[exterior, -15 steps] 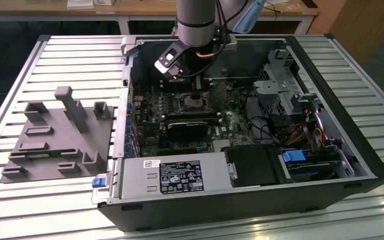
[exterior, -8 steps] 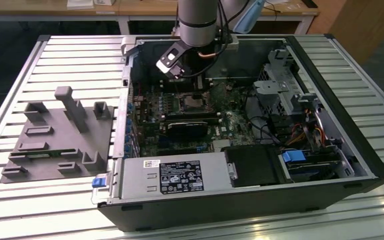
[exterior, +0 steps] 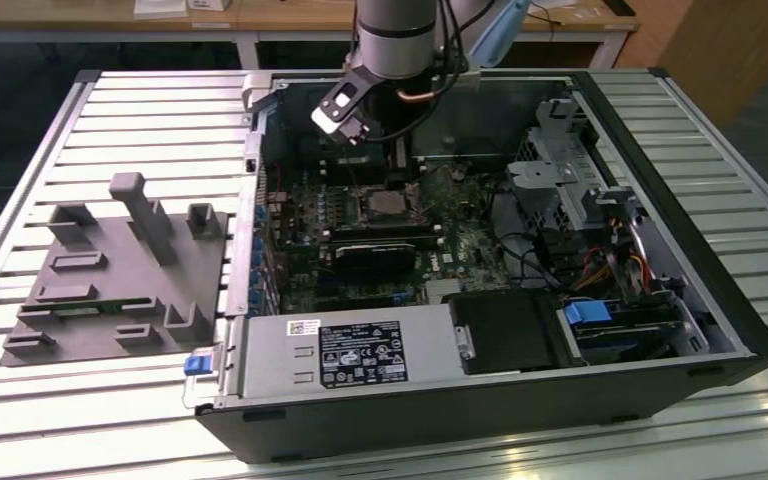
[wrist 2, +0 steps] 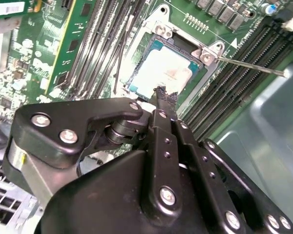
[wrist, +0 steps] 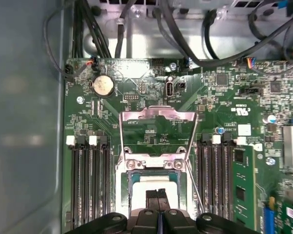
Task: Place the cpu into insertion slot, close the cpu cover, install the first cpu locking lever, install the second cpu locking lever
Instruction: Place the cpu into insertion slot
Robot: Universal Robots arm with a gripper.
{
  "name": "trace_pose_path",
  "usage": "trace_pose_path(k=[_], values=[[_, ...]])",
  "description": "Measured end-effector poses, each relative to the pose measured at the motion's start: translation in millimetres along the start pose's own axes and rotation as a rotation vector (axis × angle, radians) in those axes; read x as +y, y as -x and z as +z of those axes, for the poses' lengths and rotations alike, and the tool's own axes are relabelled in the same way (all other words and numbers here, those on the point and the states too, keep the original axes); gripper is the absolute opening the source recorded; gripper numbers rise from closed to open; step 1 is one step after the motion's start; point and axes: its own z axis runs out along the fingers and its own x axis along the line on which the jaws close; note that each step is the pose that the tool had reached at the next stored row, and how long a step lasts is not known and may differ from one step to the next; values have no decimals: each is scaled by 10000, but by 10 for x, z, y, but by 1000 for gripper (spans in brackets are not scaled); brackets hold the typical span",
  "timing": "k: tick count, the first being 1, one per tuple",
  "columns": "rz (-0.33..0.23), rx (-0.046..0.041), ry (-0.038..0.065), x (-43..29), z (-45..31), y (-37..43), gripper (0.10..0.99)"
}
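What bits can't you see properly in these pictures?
1. Second wrist view: the claw covers one edge of the cpu, so whether they touch is unclear.
2. First wrist view: the claw hides the cpu's middle.
3. Exterior view: the insertion slot is too small to show whether the cpu sits flat.

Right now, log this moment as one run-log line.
dull silver-grey square cpu: seated in silver-rimmed square insertion slot | thin silvery frame cpu cover: open | black hand: shut, tips over cpu
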Motion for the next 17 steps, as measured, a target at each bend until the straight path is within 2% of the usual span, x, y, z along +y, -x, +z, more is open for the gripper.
trace_pose_path(k=[9,17], values=[[0,0,0,14,-214,6,102],[-1,0,0,16,-237,6,102]])
